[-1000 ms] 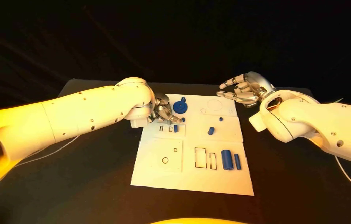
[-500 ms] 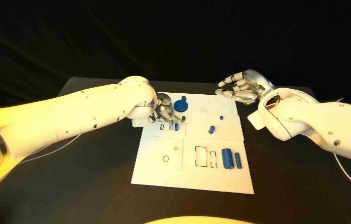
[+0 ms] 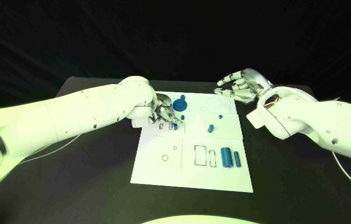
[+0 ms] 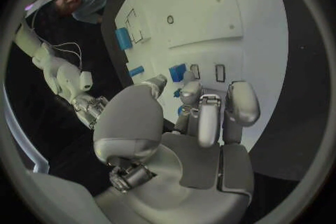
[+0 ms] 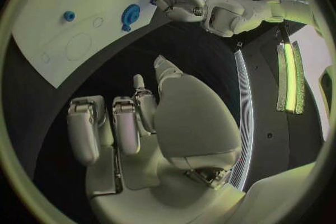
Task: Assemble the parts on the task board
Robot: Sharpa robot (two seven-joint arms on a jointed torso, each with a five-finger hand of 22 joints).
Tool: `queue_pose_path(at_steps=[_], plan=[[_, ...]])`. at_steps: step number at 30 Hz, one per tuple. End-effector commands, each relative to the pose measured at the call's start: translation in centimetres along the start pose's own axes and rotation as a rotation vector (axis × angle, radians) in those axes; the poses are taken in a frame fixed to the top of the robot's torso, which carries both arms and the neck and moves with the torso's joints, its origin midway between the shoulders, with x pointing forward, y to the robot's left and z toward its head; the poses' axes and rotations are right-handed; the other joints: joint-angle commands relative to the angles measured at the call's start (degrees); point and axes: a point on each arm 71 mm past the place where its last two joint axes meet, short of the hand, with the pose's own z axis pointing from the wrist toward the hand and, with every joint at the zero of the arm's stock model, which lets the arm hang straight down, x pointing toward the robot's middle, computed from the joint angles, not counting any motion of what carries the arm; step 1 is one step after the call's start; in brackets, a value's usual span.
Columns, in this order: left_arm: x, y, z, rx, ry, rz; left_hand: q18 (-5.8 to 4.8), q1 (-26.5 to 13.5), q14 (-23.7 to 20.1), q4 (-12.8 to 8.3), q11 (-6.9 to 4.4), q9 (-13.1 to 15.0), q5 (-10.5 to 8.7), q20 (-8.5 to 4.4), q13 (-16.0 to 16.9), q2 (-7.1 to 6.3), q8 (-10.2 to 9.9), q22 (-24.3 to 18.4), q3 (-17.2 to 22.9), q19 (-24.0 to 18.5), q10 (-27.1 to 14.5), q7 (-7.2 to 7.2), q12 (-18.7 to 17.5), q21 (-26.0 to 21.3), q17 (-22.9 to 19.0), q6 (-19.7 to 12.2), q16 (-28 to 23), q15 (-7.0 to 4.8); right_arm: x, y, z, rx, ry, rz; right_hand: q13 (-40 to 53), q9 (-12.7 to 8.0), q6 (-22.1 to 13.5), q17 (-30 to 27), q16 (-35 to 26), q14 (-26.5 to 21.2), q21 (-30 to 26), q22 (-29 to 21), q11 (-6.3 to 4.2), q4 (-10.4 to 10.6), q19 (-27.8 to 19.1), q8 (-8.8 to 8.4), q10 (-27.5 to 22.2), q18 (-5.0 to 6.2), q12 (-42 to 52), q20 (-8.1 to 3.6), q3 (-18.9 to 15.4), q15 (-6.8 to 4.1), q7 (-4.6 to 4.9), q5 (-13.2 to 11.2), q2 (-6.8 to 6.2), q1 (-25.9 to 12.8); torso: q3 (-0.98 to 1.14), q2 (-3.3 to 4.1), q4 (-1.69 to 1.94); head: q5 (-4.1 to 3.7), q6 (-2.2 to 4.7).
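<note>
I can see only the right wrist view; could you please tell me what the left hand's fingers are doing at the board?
Observer: In the left wrist view, the left hand has its fingers reaching down beside a small blue block on the task board. I cannot tell whether they grip anything.
Operator: Thank you. What lies next to that block?
Observer: Two small rectangular slots, side by side.
Operator: And where is my right hand?
Observer: In the head view, the right hand hovers by the board's far right corner, fingers apart, holding nothing.
</note>
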Motion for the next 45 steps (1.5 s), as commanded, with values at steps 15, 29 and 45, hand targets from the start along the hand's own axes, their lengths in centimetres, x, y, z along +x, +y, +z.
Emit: queue_pose_path(at_steps=[15,29,45], plan=[[0.4,-0.4,0.0,0.014,0.037,-0.001,-1.01,4.4,4.1,-0.3,0.00,0.9,0.15,0.16,0.0,1.33,0.0,0.2,2.0,-0.5,-0.7,0.02,0.0,0.5,11.2,-0.6,0.0,-0.16,0.2,0.0,0.1,-0.009,0.017,-0.016,4.7,0.1,0.1,13.9,-0.2,5.8,-0.2,13.0,-0.26,0.0,4.9,0.33,0.3,0.35,0.2,-0.38,0.1,-0.48,-0.06,-0.3,-0.06,-0.5,-0.01,-0.01,0.07,-0.16,-0.28],[0.3,-0.3,0.1,0.016,0.034,-0.022,-1.01,8.2,4.1,-0.8,-0.21,1.7,0.09,0.06,0.0,2.18,-0.4,0.5,6.0,-0.6,-0.8,-0.19,0.0,0.7,11.3,-0.8,0.0,-0.34,0.2,0.0,0.1,-0.008,0.018,-0.016,4.7,0.1,0.1,13.9,-0.2,5.8,-0.2,13.0,-0.27,0.0,4.9,0.36,0.4,0.34,0.3,-0.38,0.2,-0.49,-0.07,-0.2,-0.02,-0.5,0.01,0.01,0.03,-0.29,-0.54],[0.1,0.8,-0.7,0.043,0.025,-0.157,-1.09,9.7,4.3,-8.9,-0.38,6.2,-0.24,-0.06,-0.3,-1.50,0.9,1.2,26.8,-0.6,-0.3,-0.20,-0.6,1.1,11.6,-1.9,0.2,-0.48,0.2,-0.1,0.1,-0.007,0.021,-0.017,4.7,0.1,0.1,13.9,-0.2,5.8,-0.2,13.0,-0.28,0.0,4.9,0.41,0.3,0.34,0.3,-0.39,0.2,-0.50,-0.08,0.0,0.02,-0.5,-0.01,-0.04,0.21,0.01,-0.48]])
